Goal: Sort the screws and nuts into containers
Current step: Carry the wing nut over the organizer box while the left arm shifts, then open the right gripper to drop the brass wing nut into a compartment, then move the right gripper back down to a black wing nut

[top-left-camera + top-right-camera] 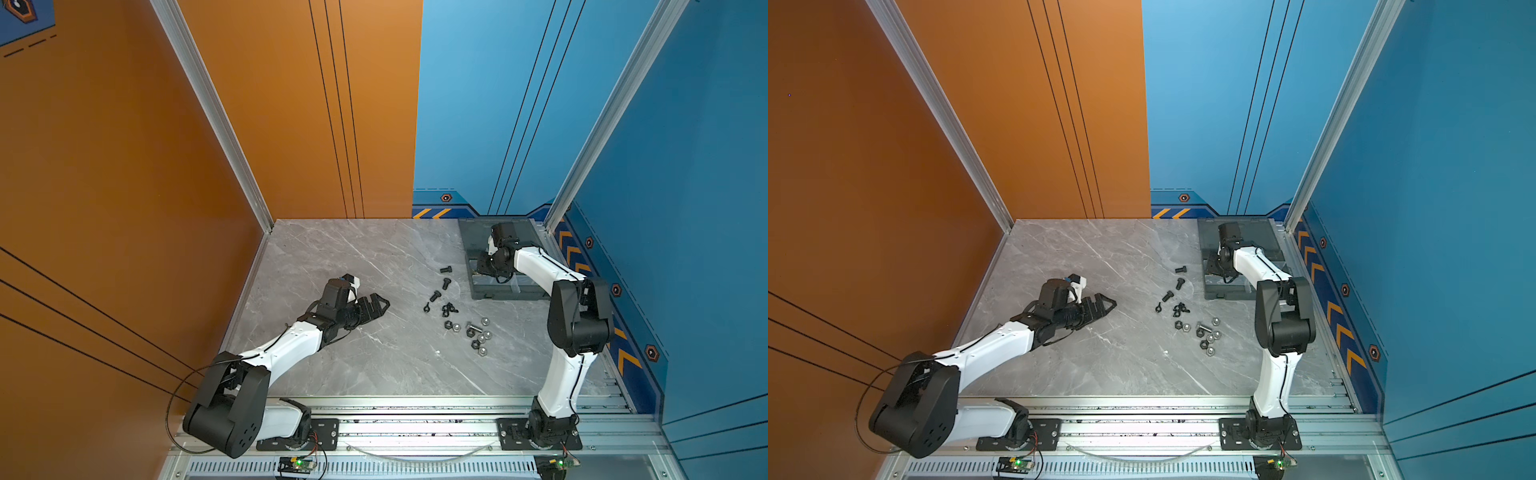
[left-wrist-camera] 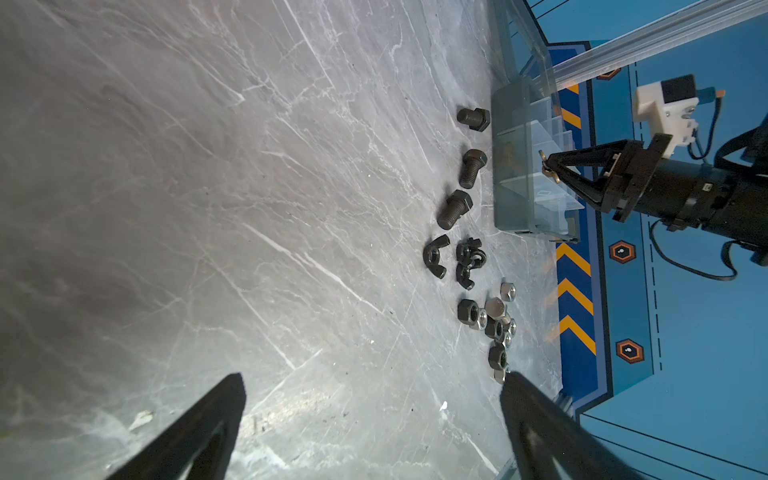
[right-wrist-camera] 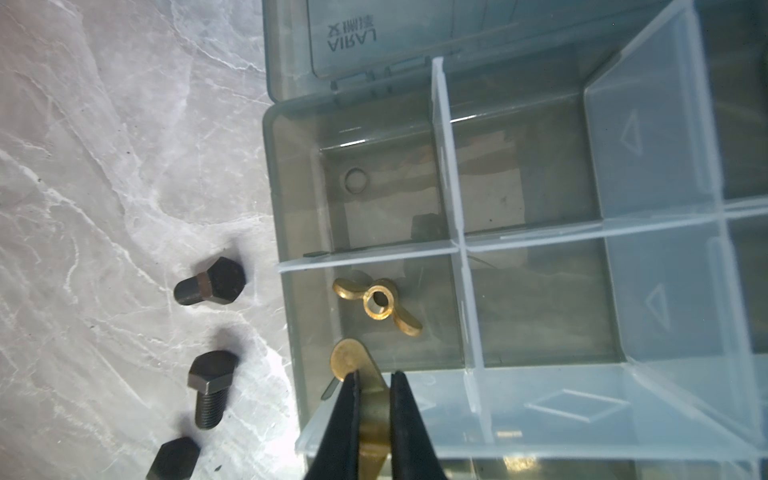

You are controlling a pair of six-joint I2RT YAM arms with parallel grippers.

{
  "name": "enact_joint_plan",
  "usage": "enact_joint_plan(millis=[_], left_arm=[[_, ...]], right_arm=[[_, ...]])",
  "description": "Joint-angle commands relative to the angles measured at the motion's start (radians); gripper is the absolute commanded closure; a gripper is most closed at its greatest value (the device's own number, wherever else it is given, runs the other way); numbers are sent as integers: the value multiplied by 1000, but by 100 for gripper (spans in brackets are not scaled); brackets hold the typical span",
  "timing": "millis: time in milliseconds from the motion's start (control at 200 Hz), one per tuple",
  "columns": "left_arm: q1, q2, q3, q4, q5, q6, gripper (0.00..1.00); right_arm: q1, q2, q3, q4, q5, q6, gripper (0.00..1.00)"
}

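My right pincer [image 3: 374,378] is clamped on a brass wing nut [image 3: 348,360] by one wing, tips above the rim of the organizer box [image 3: 286,199], at the edge of the compartment [image 3: 415,336] along the wall facing the bolts. Another brass wing nut [image 3: 377,304] lies in there, so like goes with like (my guess for picking this cell). Black bolts [image 3: 210,282] sit just outside that wall on the table [image 3: 104,166]. Black wing nuts [image 1: 448,309] and hex nuts [image 1: 478,334] are further off, unsorted. Left pincer [image 1: 384,304] hovers above the table, jaws apart, well clear of me
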Motion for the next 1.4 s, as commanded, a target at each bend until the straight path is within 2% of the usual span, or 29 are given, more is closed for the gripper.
enact_joint_plan(millis=[0,175,325,631,946,1392], left_arm=[[-13,13,35,17,19,-8,2],[-21,24,47,19,17,-8,2],[-28,38,57,19,19,-8,2],[-38,40,58,23,17,-9,2],[-43,41,48,36,17,-14,2],[-49,55,37,60,36,-25,2]], right_arm=[[-9,13,35,-31,30,-25,100],[-12,24,43,-34,25,-25,100],[-13,25,53,-39,27,-23,78],[-12,-20,66,-55,28,-27,58],[44,-226,-99,-3,-15,17,52],[281,-461,-364,8,-6,135,47]])
